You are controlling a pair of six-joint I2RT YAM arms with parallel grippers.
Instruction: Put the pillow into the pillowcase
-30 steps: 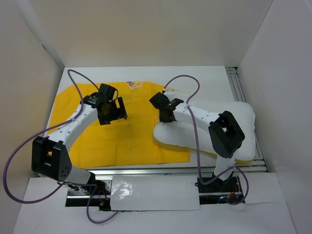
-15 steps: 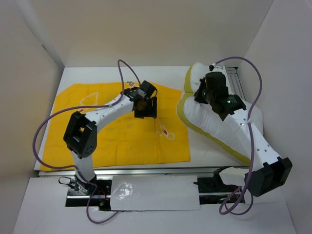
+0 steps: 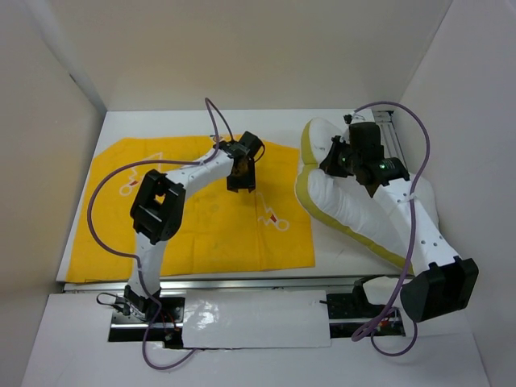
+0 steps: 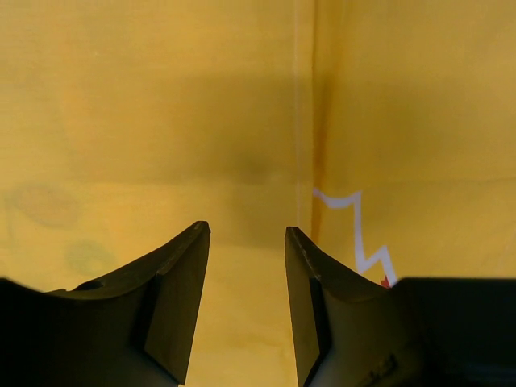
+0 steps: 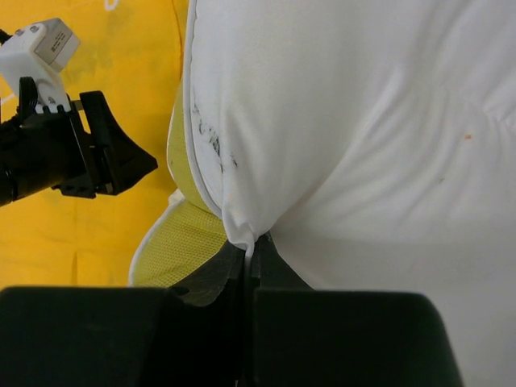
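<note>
The yellow pillowcase (image 3: 193,205) lies flat on the left half of the table, white zigzag prints showing. My left gripper (image 3: 241,177) is open just above its far right part; in the left wrist view (image 4: 246,234) only yellow cloth (image 4: 161,121) shows between the fingers. The white pillow (image 3: 363,210) with its yellow-green edge lies at the right, its far end folded up. My right gripper (image 3: 339,161) is shut on a pinch of the pillow's white fabric (image 5: 322,121) near that end; in the right wrist view (image 5: 251,254) the cloth is clamped between the fingers.
White walls close in the table on the left, back and right. A metal rail (image 3: 395,141) runs along the right side behind the pillow. The table's front edge (image 3: 242,280) lies just past the pillowcase's near hem.
My left gripper slid a little toward the back right over the pillowcase. My right gripper, holding the pillow, rose well up and moved to the right and the pillow's far end folded up more.
</note>
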